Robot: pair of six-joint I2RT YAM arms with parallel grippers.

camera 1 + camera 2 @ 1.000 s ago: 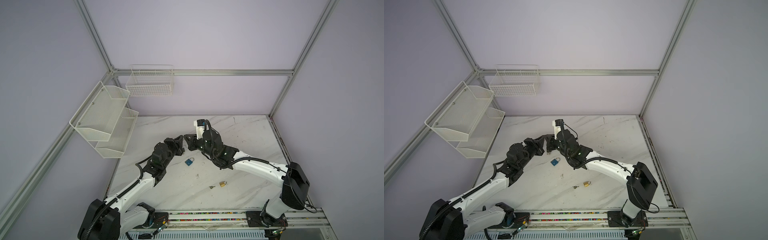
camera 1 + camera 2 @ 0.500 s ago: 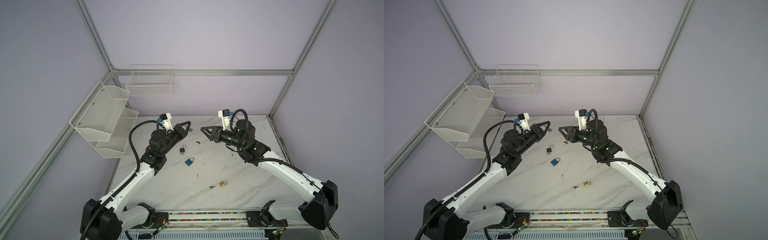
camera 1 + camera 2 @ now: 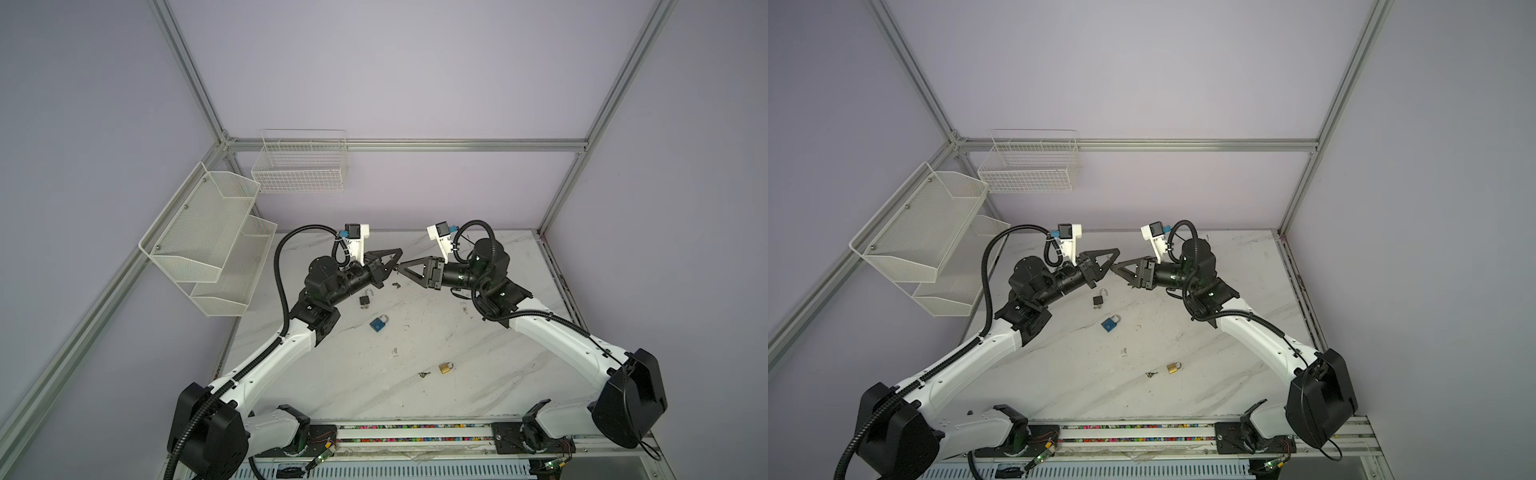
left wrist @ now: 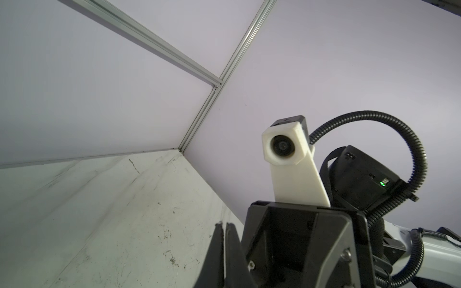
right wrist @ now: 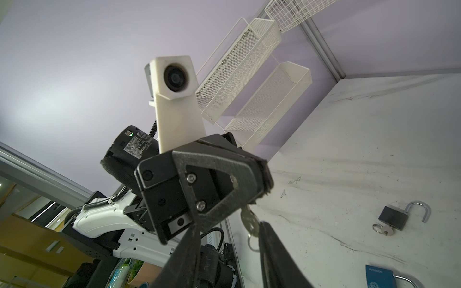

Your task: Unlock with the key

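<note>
The left gripper [image 3: 392,266] was clamped tight on a small silver key [image 5: 247,219]. Its flat metal blade was pinched at the tip of the grainy black triangular fingers [image 5: 252,182], and a thin wire ring [image 5: 252,245] dangled beneath. In the left wrist view only a hairline slit showed between those fingers.

The right gripper [image 3: 400,269] stood tip to tip with it above the table. Its matte black jaws were partly apart, one on either side of the key. Whether they touched the key could not be told.

Below the meeting tips, on the left gripper's side, a boxy black padlock [image 3: 365,298] lay on the scuffed, marble-veined white table [image 3: 478,374]. Its curved steel shackle was swung open and a ringed key sat in its base. Farther back toward the arm bases lay a blue padlock [image 3: 378,324]. Beyond that, nearer the right arm, lay a small brass padlock [image 3: 445,367].
</note>
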